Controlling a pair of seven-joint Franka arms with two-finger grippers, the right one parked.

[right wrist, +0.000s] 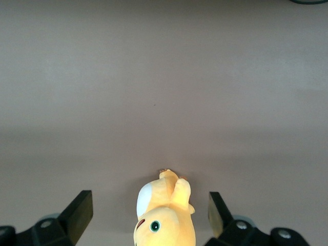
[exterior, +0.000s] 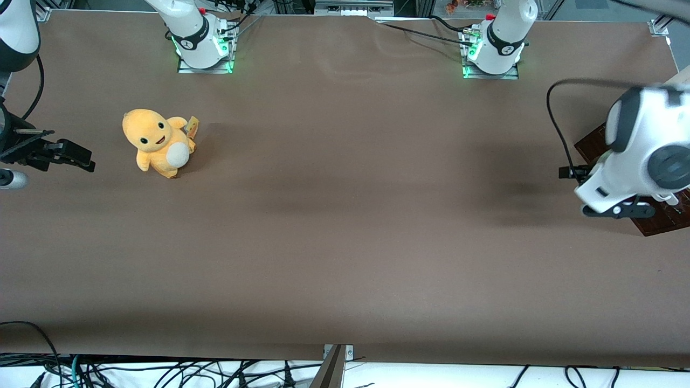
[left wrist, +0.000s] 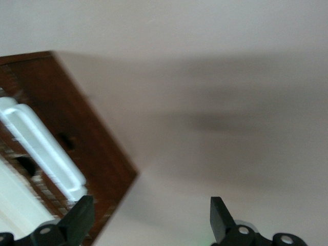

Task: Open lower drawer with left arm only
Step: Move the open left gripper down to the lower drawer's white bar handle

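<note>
Here, left arm's gripper (left wrist: 149, 221), jaws apart, beside lower drawer (left wrist: 77, 138).

Parked gripper (right wrist: 149, 200) seen from its own wrist: two black fingers (right wrist: 79, 207) spread wide, nothing between the pads, touching nothing. Yellow-orange plush toy (right wrist: 166, 218) lay on the bench (right wrist: 164, 77) below the gap between the fingers, closer to the right one. Only part of the toy was visible: white patch on its body, one dark round eye with a teal glint, short brown mouth line, small stubby limb sticking up. Bench surface was plain brown cloth, smooth, with a soft darker shadow band running across it above the toy. One tiny dark speck (right wrist: 155, 105) on the cloth, well apart from the toy. No bench edge or corner visible.
</note>
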